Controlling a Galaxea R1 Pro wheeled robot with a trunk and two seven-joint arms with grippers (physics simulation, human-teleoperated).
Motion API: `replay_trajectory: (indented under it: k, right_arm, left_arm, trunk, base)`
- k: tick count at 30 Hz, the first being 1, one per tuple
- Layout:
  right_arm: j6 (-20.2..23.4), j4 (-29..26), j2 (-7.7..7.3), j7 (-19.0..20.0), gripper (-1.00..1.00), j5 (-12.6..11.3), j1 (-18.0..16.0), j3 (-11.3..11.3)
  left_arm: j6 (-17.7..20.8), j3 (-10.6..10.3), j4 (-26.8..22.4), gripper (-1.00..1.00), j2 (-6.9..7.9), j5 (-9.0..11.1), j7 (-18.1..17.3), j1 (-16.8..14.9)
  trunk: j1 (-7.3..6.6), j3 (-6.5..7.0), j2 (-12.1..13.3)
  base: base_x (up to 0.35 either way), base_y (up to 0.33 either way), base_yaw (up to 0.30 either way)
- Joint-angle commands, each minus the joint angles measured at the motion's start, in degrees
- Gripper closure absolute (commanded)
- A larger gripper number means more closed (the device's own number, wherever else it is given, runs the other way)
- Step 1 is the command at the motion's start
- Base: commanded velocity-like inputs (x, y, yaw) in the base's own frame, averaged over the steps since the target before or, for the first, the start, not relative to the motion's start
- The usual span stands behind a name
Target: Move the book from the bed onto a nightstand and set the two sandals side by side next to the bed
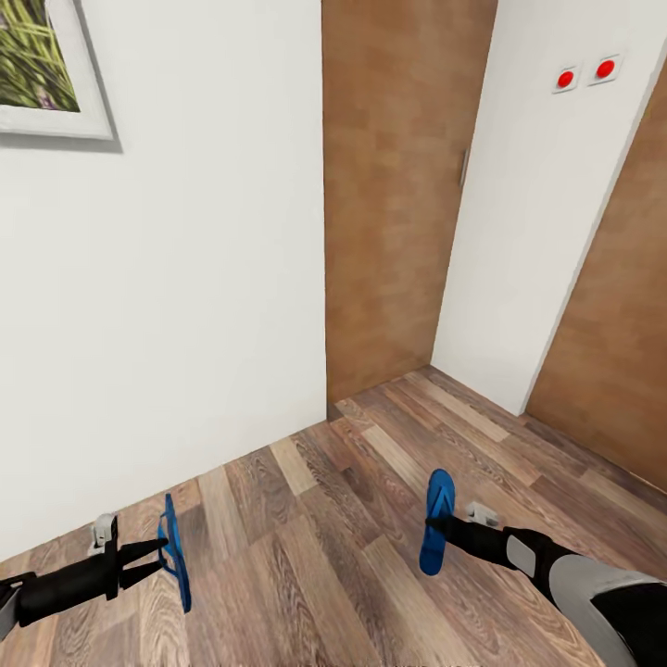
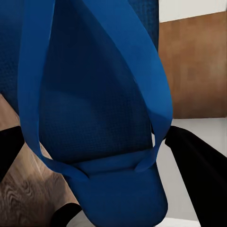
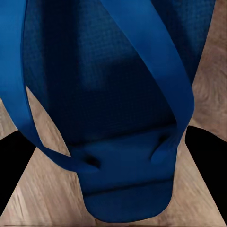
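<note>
Each of my grippers holds one bright blue sandal above the wood-plank floor. In the head view my left gripper (image 1: pixel 167 549) is shut on a sandal (image 1: pixel 174 556) held on edge at the lower left. My right gripper (image 1: pixel 434 526) is shut on the other sandal (image 1: pixel 436 521), which hangs flat-side toward me at the lower right. The left wrist view looks close at a blue sole and thong straps (image 2: pixel 94 123) between black fingers (image 2: pixel 198 161). The right wrist view likewise has a sandal (image 3: pixel 113 118) between dark fingers (image 3: pixel 208 156). The book, bed and nightstands are out of view.
A white wall (image 1: pixel 185 296) stands close ahead on the left with a framed picture (image 1: pixel 42 69) at the top corner. A brown wooden door (image 1: pixel 398 185) sits in a recess ahead, another door (image 1: pixel 621 352) at the right. Two red wall buttons (image 1: pixel 585 73) are on the white pillar.
</note>
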Motion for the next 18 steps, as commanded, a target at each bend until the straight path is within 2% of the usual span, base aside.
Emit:
replay_trajectory:
  k: [1,8,18]
  right_arm:
    - [0.3,0.2,0.01,0.4,1.00,-0.7,-0.1,0.3]
    - [0.3,0.1,0.06,0.4,1.00,-0.7,-0.1,0.3]
    - [0.3,0.1,0.06,0.3,1.00,-0.7,-0.1,0.3]
  left_arm:
    - [0.6,0.1,0.0,1.00,0.00,0.1,-0.1,0.0]
    - [0.6,0.1,0.0,1.00,0.03,0.1,-0.1,0.0]
    - [0.6,0.1,0.0,1.00,0.05,0.1,-0.1,0.0]
  trunk:
    - [-0.03,-0.05,0.0]
    - [-0.03,-0.05,0.0]
    - [-0.03,-0.05,0.0]
  base:
    - [-0.138,0.141,0.211]
    - [-0.099,0.101,0.218]
    - [-0.012,0.013,0.253]
